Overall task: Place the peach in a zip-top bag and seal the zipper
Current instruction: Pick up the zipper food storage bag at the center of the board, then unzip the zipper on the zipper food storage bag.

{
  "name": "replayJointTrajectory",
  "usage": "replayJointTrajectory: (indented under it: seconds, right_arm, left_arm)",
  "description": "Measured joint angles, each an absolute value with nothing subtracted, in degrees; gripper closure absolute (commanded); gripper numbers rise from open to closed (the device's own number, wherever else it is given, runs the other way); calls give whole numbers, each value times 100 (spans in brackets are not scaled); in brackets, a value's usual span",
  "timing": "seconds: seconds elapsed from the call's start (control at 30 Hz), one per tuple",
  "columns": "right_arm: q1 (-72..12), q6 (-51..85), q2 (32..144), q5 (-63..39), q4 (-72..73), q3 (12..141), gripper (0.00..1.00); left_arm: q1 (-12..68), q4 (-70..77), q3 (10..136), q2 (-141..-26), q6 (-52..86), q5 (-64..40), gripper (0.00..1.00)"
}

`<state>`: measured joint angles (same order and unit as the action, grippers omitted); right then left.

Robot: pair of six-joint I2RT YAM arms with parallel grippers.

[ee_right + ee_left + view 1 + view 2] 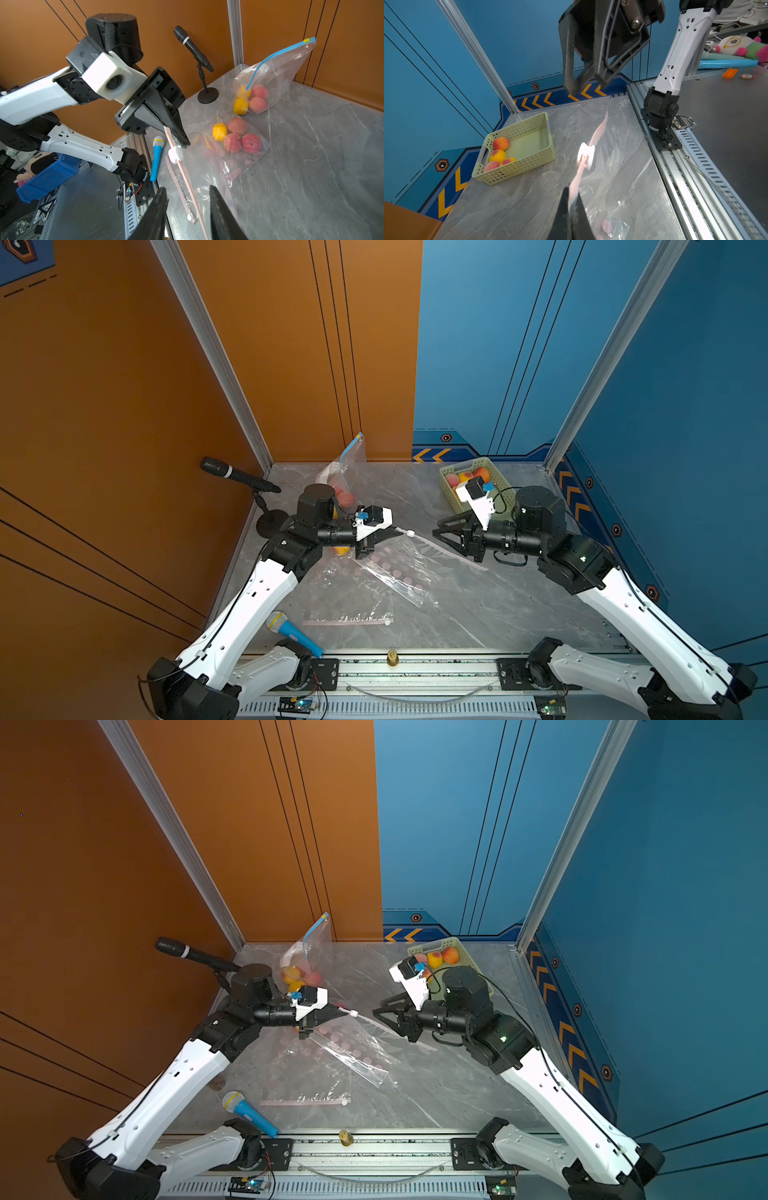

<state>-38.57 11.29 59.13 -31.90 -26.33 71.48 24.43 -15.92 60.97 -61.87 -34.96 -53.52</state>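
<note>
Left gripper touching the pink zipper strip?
Touching. The left wrist view shows the left gripper shut on the pink zipper strip, which emerges from between its fingertips.

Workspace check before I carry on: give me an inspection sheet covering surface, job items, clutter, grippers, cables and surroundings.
Surface: grey marble tabletop, no spills seen.
Job's things: pink-zipper bag with four fruits inside, white slider on its track; green basket holding peaches.
Clutter: blue-zipper bag of fruit leaning on the wall; empty bag lying flat; black microphone on a stand; blue toy microphone.
Grippers: left gripper shut on the pink-zipper bag's track; right gripper open, jaws above the track.
Cables: black cable looping off the right wrist near the basket.
Surroundings: orange wall, blue wall, aluminium posts.
</note>
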Motion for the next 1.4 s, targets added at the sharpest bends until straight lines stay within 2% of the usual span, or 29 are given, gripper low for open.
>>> replayJointTrajectory:
  seconds: [0.37, 0.67, 1.4]
  right_arm:
    - [-3944, 1188, 6250, -3146, -2764, 7083, 73]
    - [-4191, 1162, 6359, -3122, -2895, 7048, 80]
    - [-3682, 1385, 6132, -3422, -2731, 6827, 79]
  left_arm:
    - [2443, -1592, 6095, -6141, -3667, -5334, 100]
    - [2443, -1590, 6095, -6141, -3667, -5308, 100]
    - [2443, -1590, 6095, -6141, -3669, -5290, 100]
